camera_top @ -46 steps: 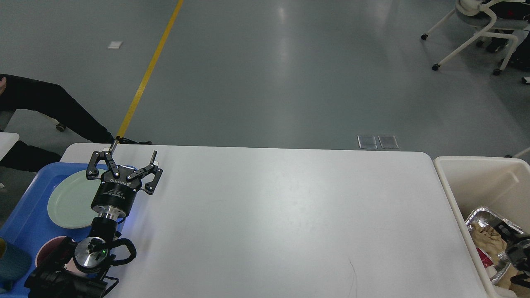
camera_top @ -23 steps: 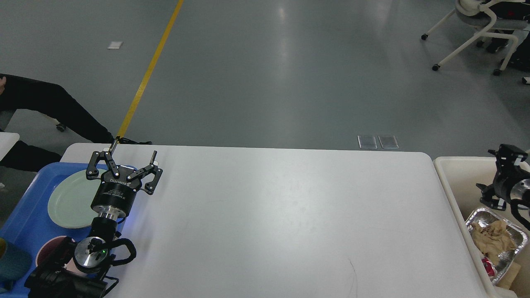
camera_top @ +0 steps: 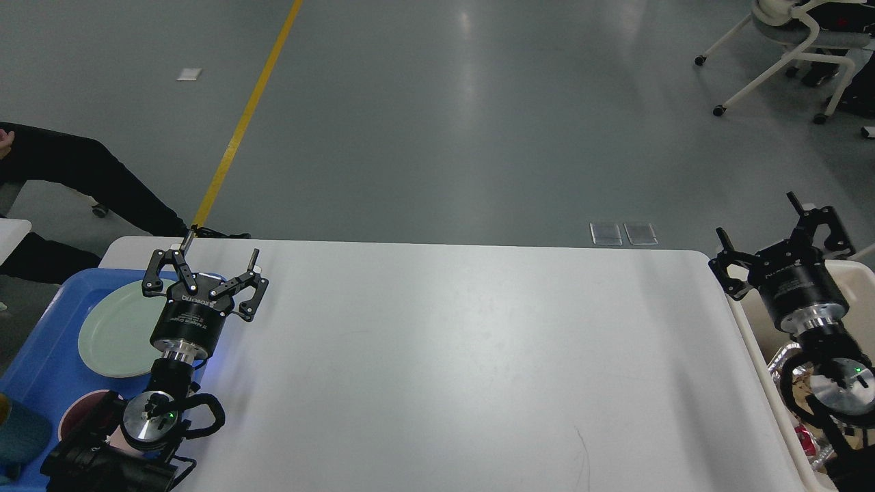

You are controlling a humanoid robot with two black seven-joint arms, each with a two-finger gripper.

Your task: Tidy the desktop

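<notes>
The desktop (camera_top: pixel 444 355) is a large white tabletop with rounded corners and fills the middle of the head view, with a blue tray lying on its left end. My left gripper (camera_top: pixel 219 247) is open and empty, held over the table's far left corner beside the blue tray. My right gripper (camera_top: pixel 755 217) is open and empty, raised above the far end of the beige bin at the table's right edge.
A blue tray (camera_top: pixel 34 362) at the left holds a pale green plate (camera_top: pixel 113 335) and a pink bowl (camera_top: pixel 75 417). The beige bin (camera_top: pixel 745 321) at the right holds a foil container (camera_top: pixel 779 365) with scraps. A seated person's legs (camera_top: pixel 82 178) are at far left.
My right arm has risen out of the beige bin and moved up and left, with its gripper now open above the bin's far end. The left arm has not moved.
</notes>
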